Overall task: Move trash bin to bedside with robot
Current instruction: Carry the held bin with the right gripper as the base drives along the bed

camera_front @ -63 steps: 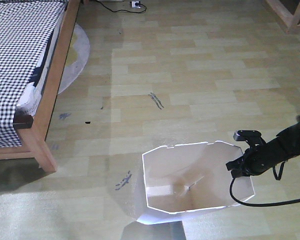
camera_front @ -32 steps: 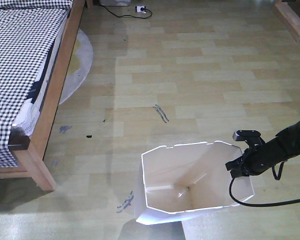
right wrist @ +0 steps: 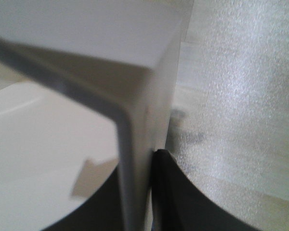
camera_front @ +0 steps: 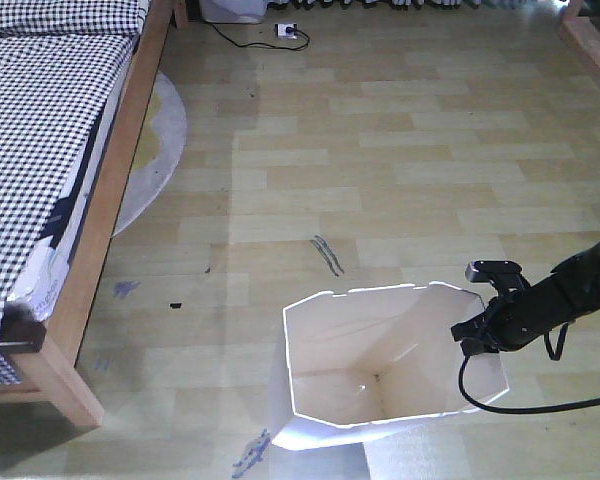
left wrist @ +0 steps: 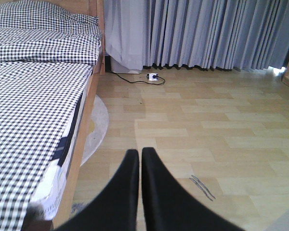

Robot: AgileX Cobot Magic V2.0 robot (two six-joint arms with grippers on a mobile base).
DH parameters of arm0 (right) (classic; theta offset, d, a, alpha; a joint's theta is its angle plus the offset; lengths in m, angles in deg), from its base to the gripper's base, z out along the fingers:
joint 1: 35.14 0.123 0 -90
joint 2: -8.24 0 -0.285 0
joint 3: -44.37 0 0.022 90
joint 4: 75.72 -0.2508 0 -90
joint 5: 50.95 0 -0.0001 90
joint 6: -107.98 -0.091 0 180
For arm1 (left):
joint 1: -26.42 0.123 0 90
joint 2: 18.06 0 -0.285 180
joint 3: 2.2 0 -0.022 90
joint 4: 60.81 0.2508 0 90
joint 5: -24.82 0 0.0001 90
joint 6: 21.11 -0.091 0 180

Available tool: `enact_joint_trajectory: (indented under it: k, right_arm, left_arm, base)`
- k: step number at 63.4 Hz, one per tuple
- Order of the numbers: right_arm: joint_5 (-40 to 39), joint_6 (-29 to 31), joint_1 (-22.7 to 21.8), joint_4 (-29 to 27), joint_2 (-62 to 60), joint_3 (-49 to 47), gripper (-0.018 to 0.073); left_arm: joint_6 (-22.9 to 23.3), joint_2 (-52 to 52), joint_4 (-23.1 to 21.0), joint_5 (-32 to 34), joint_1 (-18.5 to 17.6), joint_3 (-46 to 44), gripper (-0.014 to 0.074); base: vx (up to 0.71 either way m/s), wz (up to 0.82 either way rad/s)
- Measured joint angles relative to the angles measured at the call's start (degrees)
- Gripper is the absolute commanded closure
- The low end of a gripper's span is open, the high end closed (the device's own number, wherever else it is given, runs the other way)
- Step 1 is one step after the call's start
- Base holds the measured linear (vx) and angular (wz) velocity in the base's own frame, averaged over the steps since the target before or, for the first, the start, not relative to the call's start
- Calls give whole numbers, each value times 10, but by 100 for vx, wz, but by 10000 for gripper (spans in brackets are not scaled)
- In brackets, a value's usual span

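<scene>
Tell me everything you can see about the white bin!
The white bin looks like thin plastic, lidless, with an angular rim, narrowing toward its bottom. It looks empty. It is held off the floor, apart from the bed. The right gripper pinches its wall at the rim.

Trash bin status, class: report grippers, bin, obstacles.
Left gripper shut, empty. Right gripper shut on white thin-walled plastic trash bin. Bin upright, apart from checked-bedding wooden bed. Nothing between.

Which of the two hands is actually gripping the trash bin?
The right hand, clamped on the rim of the trash bin; the left hand is shut on nothing.
</scene>
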State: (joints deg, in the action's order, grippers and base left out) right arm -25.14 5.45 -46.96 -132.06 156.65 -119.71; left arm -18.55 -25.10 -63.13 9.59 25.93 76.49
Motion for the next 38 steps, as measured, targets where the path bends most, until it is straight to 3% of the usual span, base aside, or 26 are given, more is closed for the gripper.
enact_joint_trajectory:
  k: [38]
  right_arm:
    - [-1,0,0,0,0,0,564]
  left_arm:
    - [0,0,0,0,0,0,602]
  base:
    - [29,-3]
